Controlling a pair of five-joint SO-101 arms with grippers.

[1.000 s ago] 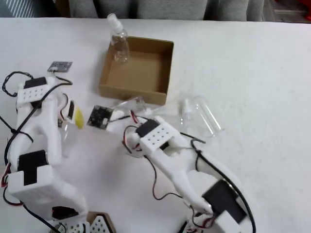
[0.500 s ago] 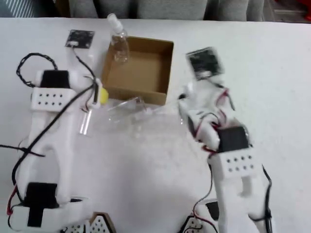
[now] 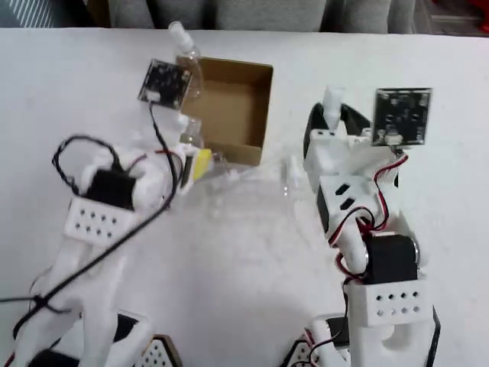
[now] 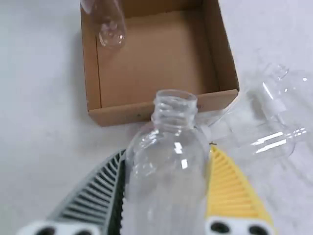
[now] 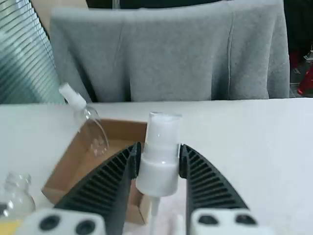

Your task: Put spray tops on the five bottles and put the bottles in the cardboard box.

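capping step. left gripper (image 4: 166, 171) is clamped on an uncapped bottle (image 4: 168, 142), neck free, just near of the cardboard box (image 3: 248, 151) at its near-left corner. right gripper (image 5: 157, 161) pinches a spray top (image 5: 161, 132), stem down, right of the box and apart from that neck. a capped bottle (image 5: 93, 129) sits tilted in the box's far-left corner. loose bottles (image 4: 279, 117) lie just near of the box. next move, i'd say: bring the stem over the neck, line it up, seat it.

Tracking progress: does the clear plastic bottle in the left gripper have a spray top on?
No, the clear plastic bottle shows a bare threaded neck.
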